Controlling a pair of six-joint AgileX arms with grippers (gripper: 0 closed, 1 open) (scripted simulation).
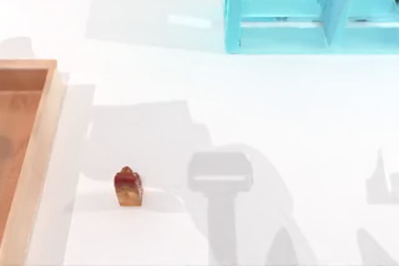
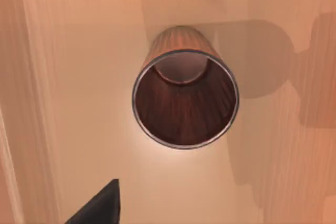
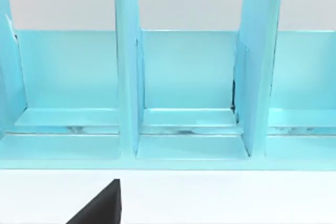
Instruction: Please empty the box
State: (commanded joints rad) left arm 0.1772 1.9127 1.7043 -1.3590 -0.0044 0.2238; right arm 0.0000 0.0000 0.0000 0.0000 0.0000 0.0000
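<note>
Cup (image 2: 184, 98) upright in box (image 1: 37, 147) — likely rigid, light; grip its rim. Left end effector (image 2: 97, 208) above — opening indeterminable.

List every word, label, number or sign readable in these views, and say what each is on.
None: no readable text in any view.
The box, the cup, the small red-and-tan object and the turquoise shelf unit are bare of readable print.
</note>
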